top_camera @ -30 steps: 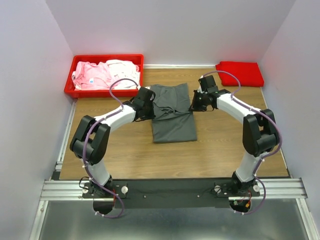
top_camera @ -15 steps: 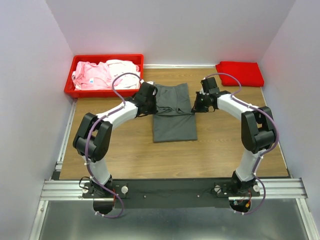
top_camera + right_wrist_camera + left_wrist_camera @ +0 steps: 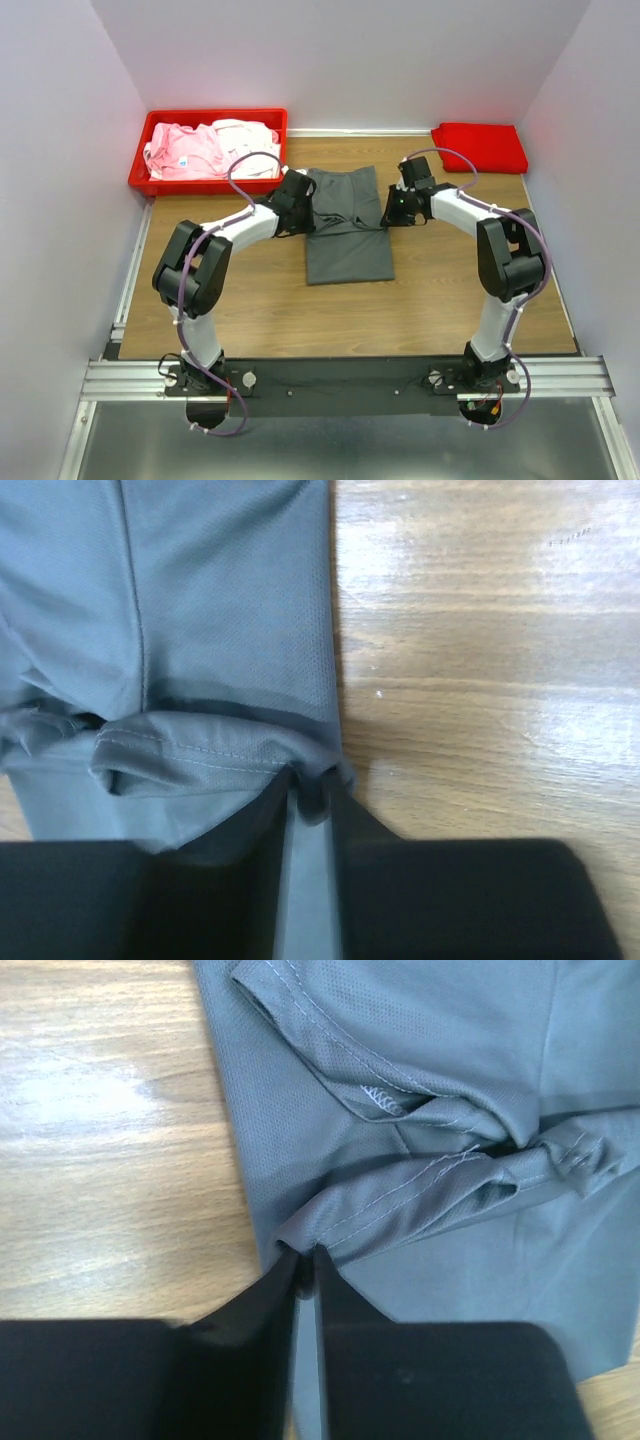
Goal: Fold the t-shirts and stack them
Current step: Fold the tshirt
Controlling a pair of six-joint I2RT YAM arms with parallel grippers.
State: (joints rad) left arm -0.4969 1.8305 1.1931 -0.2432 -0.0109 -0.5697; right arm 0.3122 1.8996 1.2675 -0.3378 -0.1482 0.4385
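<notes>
Dark grey t-shirt [image 3: 345, 240] flat at middle of table [image 3: 450, 290], folded-over hem at tips of left gripper [image 3: 305, 1255] and right gripper [image 3: 312, 785], both jaws narrowly parted, hold on cloth not determinable; risk of fold dragged askew or reopened if withdrawn with fabric snagged in either pinch.

The left arm [image 3: 240, 228] and right arm [image 3: 462, 210] are alike: white tubular links between bulky black joint housings, with a purplish-grey cable [image 3: 248, 158] looping behind each claw. The left claw [image 3: 305, 1255] and right claw [image 3: 312, 785] are matte black, their fingers [image 3: 250, 1310] flat wedges tapering to narrow tips. Farthest from the claws, black bases [image 3: 200, 378] sit on a ribbed silver rail [image 3: 130, 378].
</notes>
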